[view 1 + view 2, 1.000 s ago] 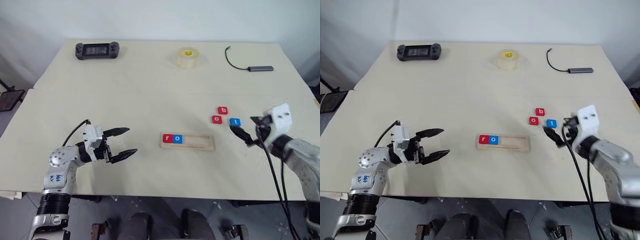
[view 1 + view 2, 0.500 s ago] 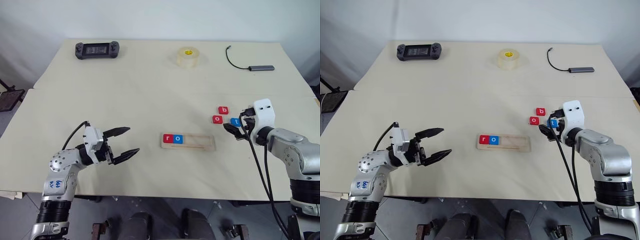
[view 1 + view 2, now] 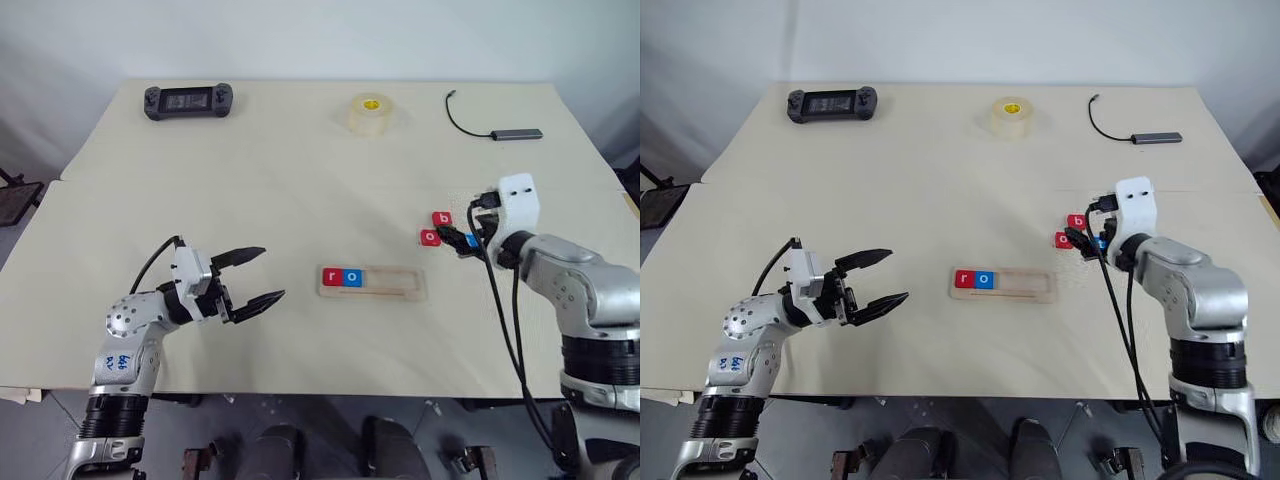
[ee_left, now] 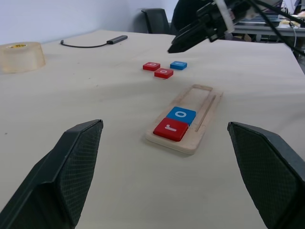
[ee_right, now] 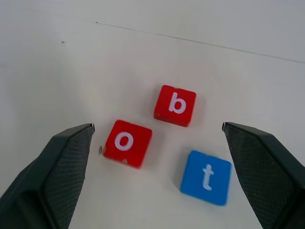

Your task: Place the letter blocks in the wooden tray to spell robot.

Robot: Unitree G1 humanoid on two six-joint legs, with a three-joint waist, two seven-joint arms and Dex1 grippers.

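The wooden tray [image 3: 374,283] lies on the table [image 3: 300,180] just below the centre of the frame, its length running left to right. In its left end sit the "r" block [image 3: 332,277] and, touching it on the right, an "o" block [image 3: 351,278]. Up and to the right of the tray, three loose blocks lie close together: the "b" block [image 5: 175,105] farthest back, the second "o" block [image 5: 126,142] in front and to its left, the "t" block [image 5: 206,177] to the right. Along the top of the frame lie a game controller [image 3: 190,100] at left, a tape roll [image 3: 369,113] in the middle, and a cabled adapter [image 3: 515,133] at right.
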